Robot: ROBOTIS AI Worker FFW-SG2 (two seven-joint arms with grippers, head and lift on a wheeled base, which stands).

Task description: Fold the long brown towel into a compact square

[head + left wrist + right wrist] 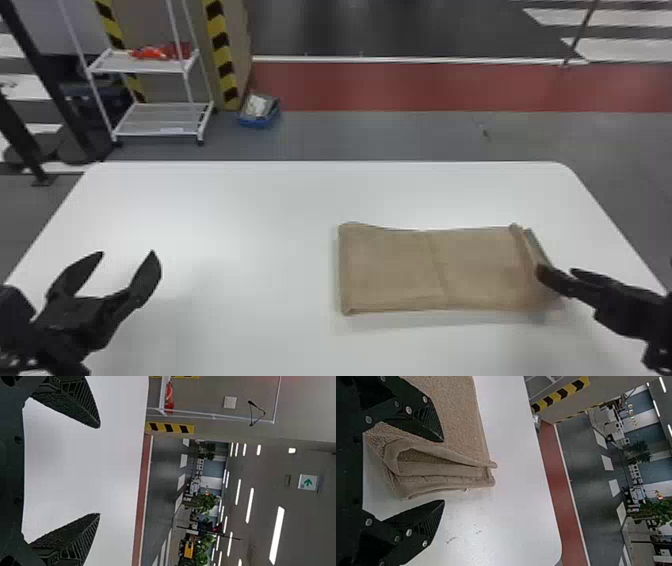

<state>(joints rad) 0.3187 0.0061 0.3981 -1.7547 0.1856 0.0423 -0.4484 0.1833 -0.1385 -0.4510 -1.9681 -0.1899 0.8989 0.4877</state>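
The brown towel [390,270] lies folded as a flat rectangle on the right half of the white table, with a crease across its middle. My right gripper [555,274] is at the towel's right end. In the right wrist view that gripper [443,471] is open, and the towel's layered folded end [439,469] shows between its two fingers, not clamped. Off to the left, over bare table and well apart from the towel, my left gripper [127,255] stands open; in the left wrist view its gripper [100,470] has nothing between the fingers.
The white table [225,210] has rounded far corners. Beyond it on the floor are a white shelf cart [165,120] at the far left and a blue bin [259,119] beside a striped pillar [222,55].
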